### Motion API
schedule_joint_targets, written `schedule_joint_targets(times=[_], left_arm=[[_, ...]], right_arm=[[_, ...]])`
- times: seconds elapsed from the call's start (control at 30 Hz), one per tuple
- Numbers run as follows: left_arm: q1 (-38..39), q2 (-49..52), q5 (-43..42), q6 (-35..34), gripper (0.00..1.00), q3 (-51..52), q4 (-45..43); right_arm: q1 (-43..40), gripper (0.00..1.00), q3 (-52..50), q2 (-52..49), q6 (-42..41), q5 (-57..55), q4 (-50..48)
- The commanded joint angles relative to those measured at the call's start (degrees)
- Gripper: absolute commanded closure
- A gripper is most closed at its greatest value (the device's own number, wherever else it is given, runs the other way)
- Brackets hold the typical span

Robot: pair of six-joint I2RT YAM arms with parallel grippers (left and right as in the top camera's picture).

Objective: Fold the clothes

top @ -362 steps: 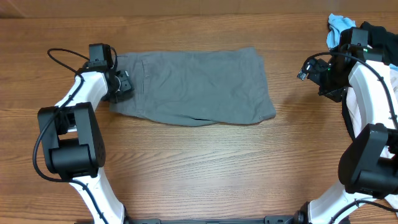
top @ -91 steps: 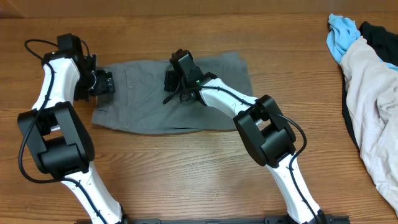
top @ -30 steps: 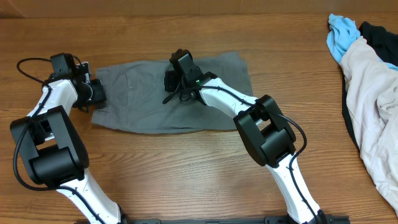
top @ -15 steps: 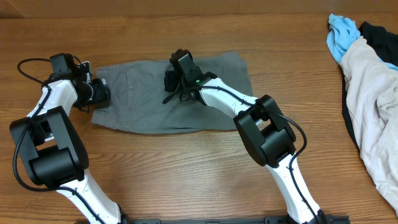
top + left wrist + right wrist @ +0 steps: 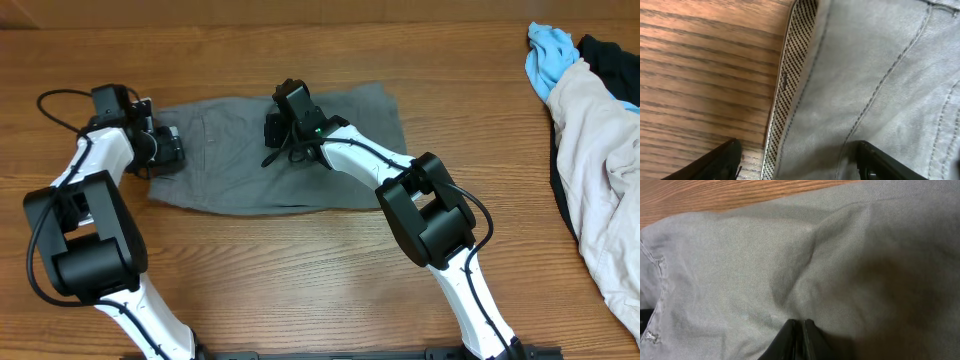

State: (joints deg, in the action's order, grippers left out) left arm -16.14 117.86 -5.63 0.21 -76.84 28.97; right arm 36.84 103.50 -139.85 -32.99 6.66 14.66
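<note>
The clothes are one pair of grey shorts (image 5: 220, 165) lying flat on the wooden table (image 5: 300, 290), waistband to the left. My left gripper (image 5: 168, 148) sits at that waistband end, open. In the left wrist view its fingers (image 5: 715, 162) straddle the speckled waistband lining (image 5: 790, 75) and the grey cloth (image 5: 865, 75) without closing on them. My right gripper (image 5: 283, 135) rests on the upper middle of the shorts. In the right wrist view it (image 5: 799, 330) is shut, with its tips pinching the grey cloth (image 5: 765, 255); a crease runs up from the tips.
At the far right edge lies a pile: a pale pinkish-white garment (image 5: 600, 170), a light blue cloth (image 5: 548, 55) and a dark cloth (image 5: 610, 55). The right arm's links stretch across the shorts' right half. A black cable (image 5: 55, 100) loops off the left arm.
My left gripper has opened, let go of the waistband and shifted slightly left. The right gripper has moved from the far right to the shorts and closed; the shorts have shifted slightly left.
</note>
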Motion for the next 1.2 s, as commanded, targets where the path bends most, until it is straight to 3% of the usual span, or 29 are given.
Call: schedule_joint_targets(times=[0.0, 0.13, 0.5, 0.6, 0.8, 1.17], left_arm=[[1.3, 5.6, -0.8, -0.2, 0.24, 4.0, 1.6], [1.6, 7.5, -1.6, -0.2, 0.32, 4.0, 1.4], [1.4, 9.4, -1.8, -0.2, 0.79, 3.9, 1.3], [1.4, 9.2, -1.6, -0.2, 0.90, 3.5, 1.4], [1.4, 8.0, -1.4, -0.2, 0.96, -2.8, 7.6], [2.7, 7.8, -3.8, -0.2, 0.96, -28.3, 29.9]], right_arm=[[0.0, 0.90, -0.3, -2.2, 0.0, -0.2, 1.4], [0.0, 0.90, -0.3, -2.2, 0.0, -0.2, 1.3], [0.0, 0.90, -0.3, -2.2, 0.0, -0.2, 1.5], [0.0, 0.96, -0.3, -2.1, 0.0, -0.2, 1.5], [-1.1, 0.96, 0.9, 0.9, 0.1, 0.6, 2.6], [-6.6, 0.96, 3.4, 18.5, 0.3, 6.6, 19.6]])
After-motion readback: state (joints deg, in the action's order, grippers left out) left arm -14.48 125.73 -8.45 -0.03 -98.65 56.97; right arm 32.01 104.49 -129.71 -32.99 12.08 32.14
